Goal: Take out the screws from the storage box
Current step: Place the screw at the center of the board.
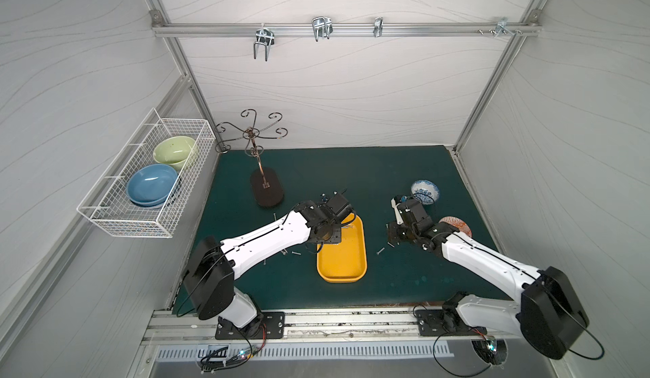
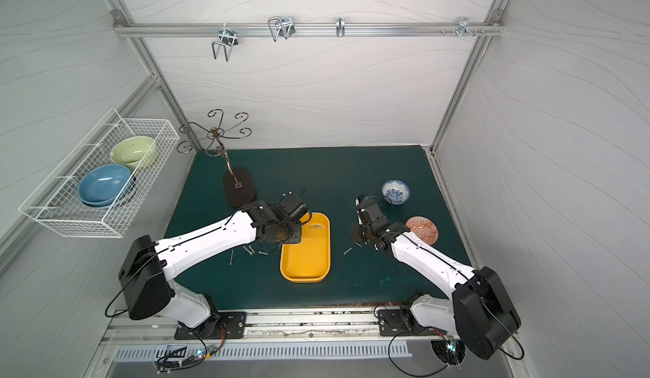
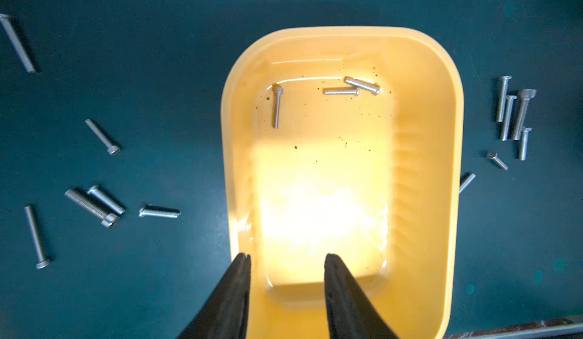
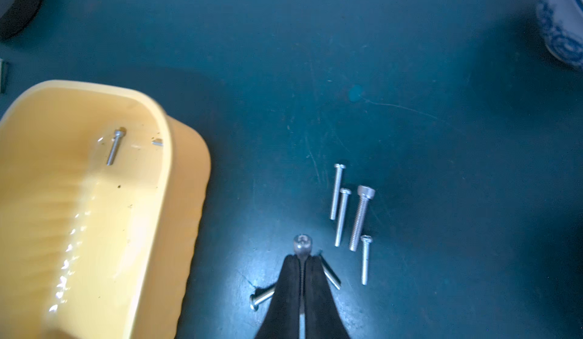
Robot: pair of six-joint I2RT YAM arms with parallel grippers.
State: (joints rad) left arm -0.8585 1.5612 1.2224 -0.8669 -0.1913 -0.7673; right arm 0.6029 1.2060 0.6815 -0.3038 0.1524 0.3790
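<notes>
The left jaws are hanging apart, empty, over the box (image 3: 340, 33), which is lying mid-way on the bench (image 3: 126, 53) toward its front edge. Three screws (image 3: 276, 107) are lying inside, so probably the jaws must descend on one. The right jaws are clenching a screw (image 4: 303, 242) over the bench, due for releasing.

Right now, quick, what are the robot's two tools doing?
Left tool: open, holding nothing, above the yellow tray.
Right tool: closed on one screw.
</notes>
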